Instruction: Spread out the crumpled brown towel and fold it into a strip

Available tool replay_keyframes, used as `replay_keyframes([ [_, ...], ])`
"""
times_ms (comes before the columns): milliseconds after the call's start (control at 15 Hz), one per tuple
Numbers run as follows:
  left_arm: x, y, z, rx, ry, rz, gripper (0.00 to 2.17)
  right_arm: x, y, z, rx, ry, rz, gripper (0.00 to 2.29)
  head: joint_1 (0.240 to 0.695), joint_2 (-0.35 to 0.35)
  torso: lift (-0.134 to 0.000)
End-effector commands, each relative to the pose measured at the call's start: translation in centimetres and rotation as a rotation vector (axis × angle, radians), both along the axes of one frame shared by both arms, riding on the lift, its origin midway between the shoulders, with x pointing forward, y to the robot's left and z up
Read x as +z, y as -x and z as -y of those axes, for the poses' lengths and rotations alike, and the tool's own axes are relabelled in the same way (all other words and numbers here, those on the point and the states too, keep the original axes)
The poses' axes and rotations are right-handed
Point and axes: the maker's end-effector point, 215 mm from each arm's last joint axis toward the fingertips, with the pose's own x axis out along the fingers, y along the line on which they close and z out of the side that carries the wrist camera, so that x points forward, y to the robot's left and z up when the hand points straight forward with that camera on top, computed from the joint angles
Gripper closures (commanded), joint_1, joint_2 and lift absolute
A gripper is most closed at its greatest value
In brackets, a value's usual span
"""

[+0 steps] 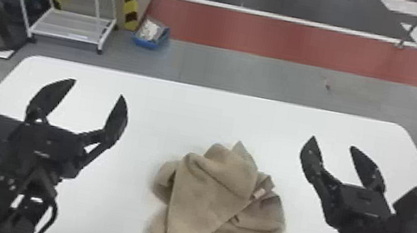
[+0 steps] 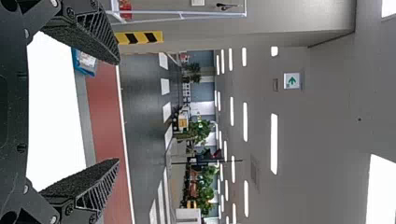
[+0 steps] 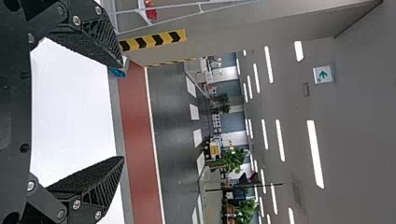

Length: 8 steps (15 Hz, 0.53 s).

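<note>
The brown towel [image 1: 205,199] lies in a crumpled heap on the white table, a little right of the middle in the head view, with overlapping folds and a small pale tag on its right part. My left gripper [image 1: 98,87] stands open to the left of the towel, touching nothing. On the towel's right, my right gripper [image 1: 332,142] is likewise open and apart from it. The left wrist view has the left gripper [image 2: 119,111] with its fingers wide apart and nothing between them. In the right wrist view, the right gripper [image 3: 124,111] also holds nothing.
The white table [image 1: 196,112] reaches under both arms, its far edge beyond the fingertips. On the floor behind it are a white shelf rack [image 1: 71,26] at the left and a blue bin [image 1: 149,43].
</note>
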Motion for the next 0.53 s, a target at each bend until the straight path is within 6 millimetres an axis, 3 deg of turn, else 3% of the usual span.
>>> replay_keyframes([
  [0, -0.04, 0.05, 0.0, 0.0, 0.0, 0.0, 0.16, 0.03, 0.09, 0.0, 0.0, -0.001, 0.001, 0.21, 0.695, -0.047, -0.124],
  [467, 0.07, 0.15, 0.06, -0.001, -0.002, 0.002, 0.16, 0.02, 0.31, 0.0, 0.002, 0.001, 0.0, 0.21, 0.695, -0.048, -0.124],
])
